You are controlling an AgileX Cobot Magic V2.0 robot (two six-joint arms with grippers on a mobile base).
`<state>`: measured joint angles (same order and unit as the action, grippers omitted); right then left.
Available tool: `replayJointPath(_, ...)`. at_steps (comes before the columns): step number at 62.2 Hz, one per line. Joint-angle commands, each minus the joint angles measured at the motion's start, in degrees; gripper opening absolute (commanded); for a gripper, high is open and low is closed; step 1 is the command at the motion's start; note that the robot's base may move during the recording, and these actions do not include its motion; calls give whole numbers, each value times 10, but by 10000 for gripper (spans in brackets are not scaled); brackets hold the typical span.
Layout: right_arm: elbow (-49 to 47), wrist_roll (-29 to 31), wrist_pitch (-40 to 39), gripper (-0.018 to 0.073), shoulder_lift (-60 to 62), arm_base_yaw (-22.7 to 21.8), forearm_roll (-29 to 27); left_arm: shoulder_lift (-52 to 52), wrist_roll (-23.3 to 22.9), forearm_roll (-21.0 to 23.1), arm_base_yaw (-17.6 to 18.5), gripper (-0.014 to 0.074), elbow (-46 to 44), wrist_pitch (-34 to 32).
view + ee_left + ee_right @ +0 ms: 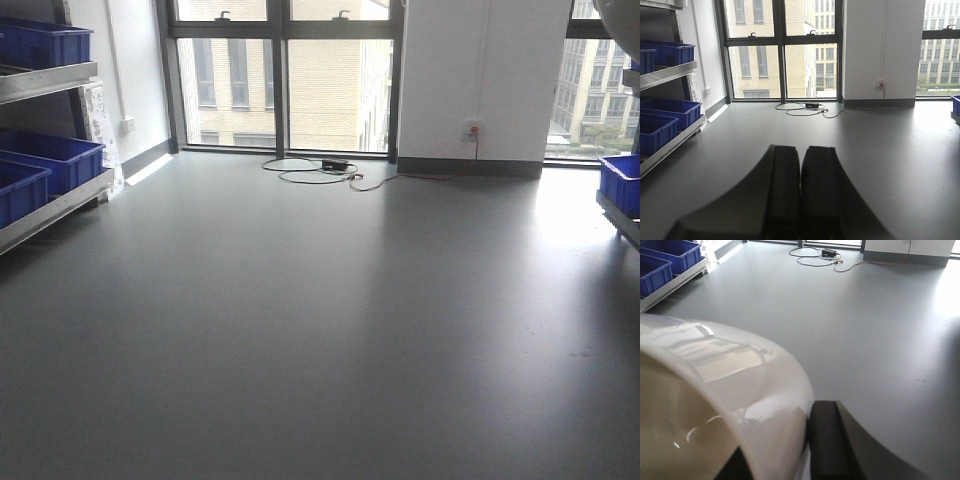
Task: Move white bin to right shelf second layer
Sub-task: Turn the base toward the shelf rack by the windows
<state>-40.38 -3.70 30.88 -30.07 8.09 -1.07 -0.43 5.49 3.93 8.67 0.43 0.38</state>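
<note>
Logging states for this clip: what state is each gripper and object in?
White bin: held above the floor, not shelved.
Right gripper: shut on the white bin.
Left gripper: shut, empty.
Blue crates: resting on the left rack.
Cable: lying on floor, plugged into wall socket.

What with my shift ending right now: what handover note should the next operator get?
Left gripper: shut, empty, above the floor.
Right gripper: shut on the white bin, pinching its wall.
Done: bin picked up.
Left: reach the right shelf, at the front view's right edge, set the bin on its second layer, release.
</note>
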Motion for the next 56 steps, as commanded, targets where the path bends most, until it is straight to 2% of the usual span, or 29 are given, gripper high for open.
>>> replayJointPath(1, -18, 2, -61, 52, 0, -3, 1, -8, -4, 3, 1, 85, 19, -50)
replayJointPath(56, -18, 2, -61, 52, 0, -3, 1, -8, -4, 3, 1, 85, 19, -50)
